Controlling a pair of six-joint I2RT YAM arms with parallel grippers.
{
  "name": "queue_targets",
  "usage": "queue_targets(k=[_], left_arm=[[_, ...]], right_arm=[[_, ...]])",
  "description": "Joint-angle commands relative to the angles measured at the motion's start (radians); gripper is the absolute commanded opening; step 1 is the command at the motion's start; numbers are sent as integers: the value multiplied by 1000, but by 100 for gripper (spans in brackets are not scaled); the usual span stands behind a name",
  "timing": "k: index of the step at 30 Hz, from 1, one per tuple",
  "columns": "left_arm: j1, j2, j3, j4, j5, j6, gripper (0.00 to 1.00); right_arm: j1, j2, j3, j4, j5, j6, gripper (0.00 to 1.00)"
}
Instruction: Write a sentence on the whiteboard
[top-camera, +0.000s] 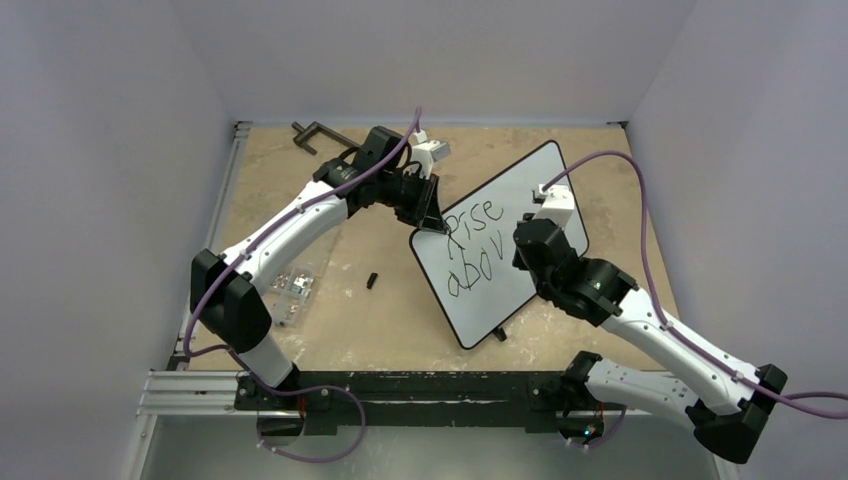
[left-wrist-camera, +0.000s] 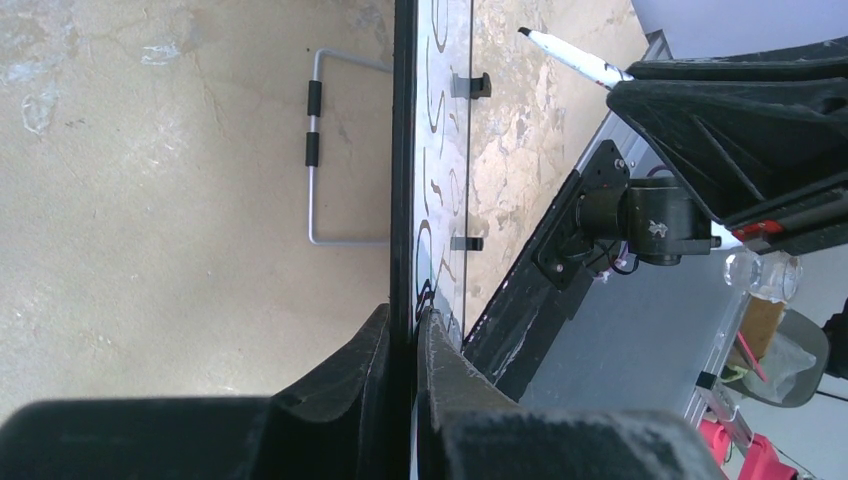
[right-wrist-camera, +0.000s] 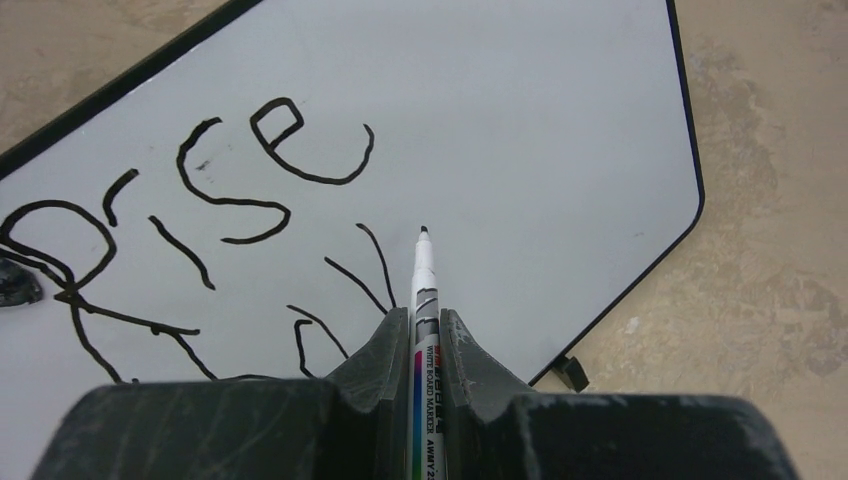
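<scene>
The whiteboard lies tilted at the table's middle right, white with a thin black rim. The sentence reads "Rise" with "abov" below it in black strokes, also in the right wrist view. My left gripper is shut on the whiteboard's far-left corner; the left wrist view shows its jaws clamped on the board's edge. My right gripper is shut on a white whiteboard marker, whose black tip is at or just above the board beside the last stroke.
A small black cap lies on the table left of the board. A clear plastic sheet with small parts sits by the left arm. A black clamp is at the back edge. The board's wire stand shows in the left wrist view.
</scene>
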Motion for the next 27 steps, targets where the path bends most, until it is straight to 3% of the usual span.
queue_targets(k=[1, 27], left_arm=[[4, -55, 20, 19, -100, 65, 0], [3, -52, 17, 15, -115, 73, 0]], right_arm=[[-41, -15, -19, 39, -47, -9, 0], [-101, 20, -112, 150, -159, -26, 0]])
